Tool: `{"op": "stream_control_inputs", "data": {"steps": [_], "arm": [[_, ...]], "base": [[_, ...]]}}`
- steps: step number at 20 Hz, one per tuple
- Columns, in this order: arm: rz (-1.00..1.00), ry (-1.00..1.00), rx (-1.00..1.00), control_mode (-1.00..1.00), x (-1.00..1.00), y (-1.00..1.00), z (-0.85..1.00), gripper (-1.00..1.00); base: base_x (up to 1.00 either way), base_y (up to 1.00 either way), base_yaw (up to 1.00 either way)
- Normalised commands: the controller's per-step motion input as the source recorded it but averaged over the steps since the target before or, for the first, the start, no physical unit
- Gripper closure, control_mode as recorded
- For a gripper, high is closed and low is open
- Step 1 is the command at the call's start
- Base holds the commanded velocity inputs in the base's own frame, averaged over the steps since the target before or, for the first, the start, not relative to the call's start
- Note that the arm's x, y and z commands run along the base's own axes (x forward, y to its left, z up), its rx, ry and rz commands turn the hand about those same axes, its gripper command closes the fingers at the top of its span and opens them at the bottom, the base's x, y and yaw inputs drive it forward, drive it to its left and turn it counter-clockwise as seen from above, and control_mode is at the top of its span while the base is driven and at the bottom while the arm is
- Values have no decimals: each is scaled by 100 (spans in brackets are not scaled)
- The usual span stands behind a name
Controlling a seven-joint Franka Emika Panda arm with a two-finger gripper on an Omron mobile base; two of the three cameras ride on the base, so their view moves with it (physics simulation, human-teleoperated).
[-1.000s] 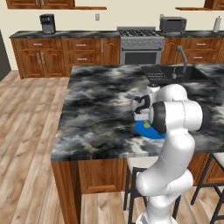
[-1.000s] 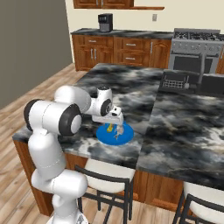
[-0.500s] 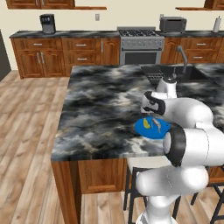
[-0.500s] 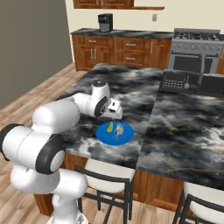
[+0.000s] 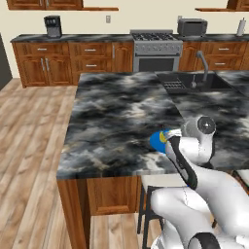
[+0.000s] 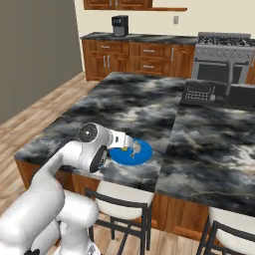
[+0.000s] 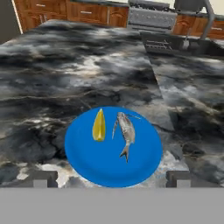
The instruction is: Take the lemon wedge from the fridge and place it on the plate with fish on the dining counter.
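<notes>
Lemon wedge [image 7: 99, 125] lies on the blue plate [image 7: 144, 164] mid-frame beside the fish [image 7: 126, 133]; fingers [image 7: 38, 180] spread, empty. A careless low retreat could nudge the plate along the counter [image 7: 65, 74].

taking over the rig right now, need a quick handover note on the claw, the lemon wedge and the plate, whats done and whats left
Claw: open, holding nothing, poised at the near edge of the plate.
Lemon wedge: lying on the blue plate with fish, beside the fish, not touching it.
Plate: sits on the dining counter, near its front edge.
Done: wedge is on the plate and let go.
Left: nothing on the placing itself; I would just draw the arm clear without nudging the plate.
</notes>
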Motion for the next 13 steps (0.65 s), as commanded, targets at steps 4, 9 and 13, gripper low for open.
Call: {"op": "stream_control_inputs", "data": {"steps": [4, 9, 13], "arm": [[9, -14, -40, -100, -100, 35, 85, -100], [4, 10, -34, -100, -62, 52, 100, -100], [9, -5, -19, -100, -54, 43, 100, -100]], "base": [[0, 0, 0], [0, 0, 0], [0, 0, 0]]}}
